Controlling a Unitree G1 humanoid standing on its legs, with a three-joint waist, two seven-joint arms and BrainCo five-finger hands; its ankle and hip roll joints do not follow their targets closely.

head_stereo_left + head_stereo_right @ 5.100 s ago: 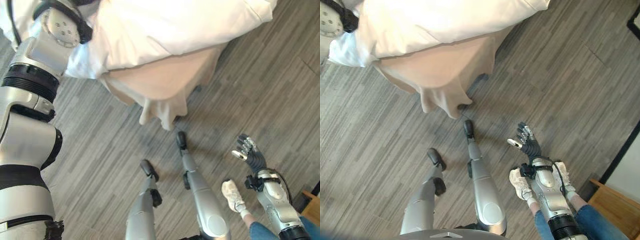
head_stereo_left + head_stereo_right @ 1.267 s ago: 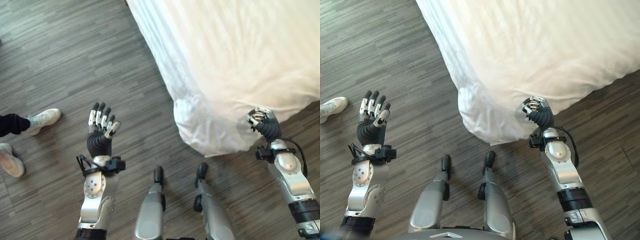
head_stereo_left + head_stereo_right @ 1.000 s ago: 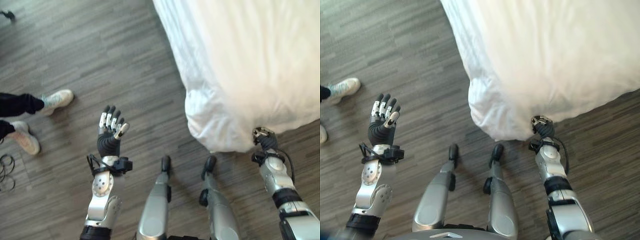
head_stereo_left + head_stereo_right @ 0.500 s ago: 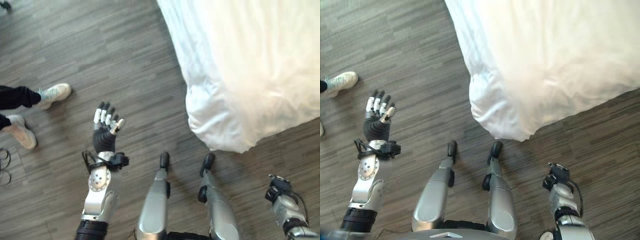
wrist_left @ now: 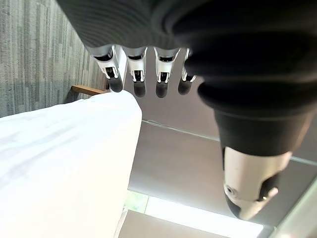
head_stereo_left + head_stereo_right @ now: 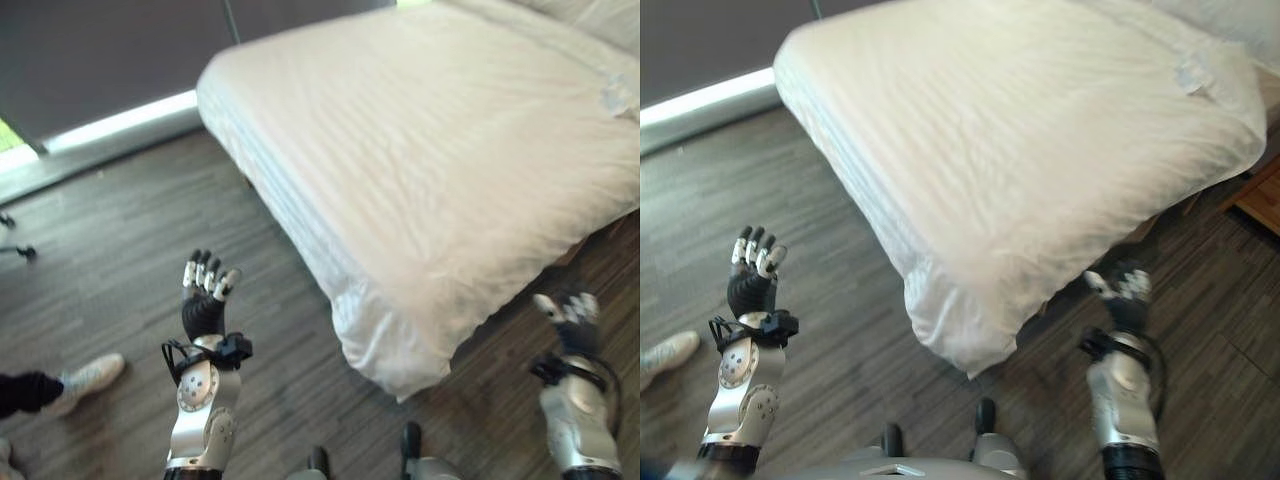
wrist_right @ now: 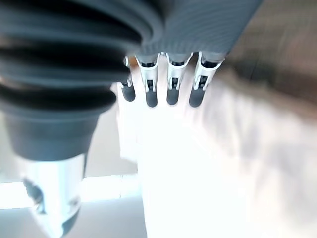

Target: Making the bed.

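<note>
White quilted duvet lies spread over the bed, its near corner drooping toward the grey wood-plank floor. Left hand raised over the floor left of the bed, fingers straight, holding nothing. Right hand near the duvet's right edge, fingers extended, clear of the cloth. A person's pale shoe far left.

A person's pale sneaker rests on the grey wood-plank floor at the robot's left, a dark trouser cuff above it. A dark wall panel runs along the far side, with a bright strip of light at its foot. A piece of brown wooden furniture stands on the floor at the right.
</note>
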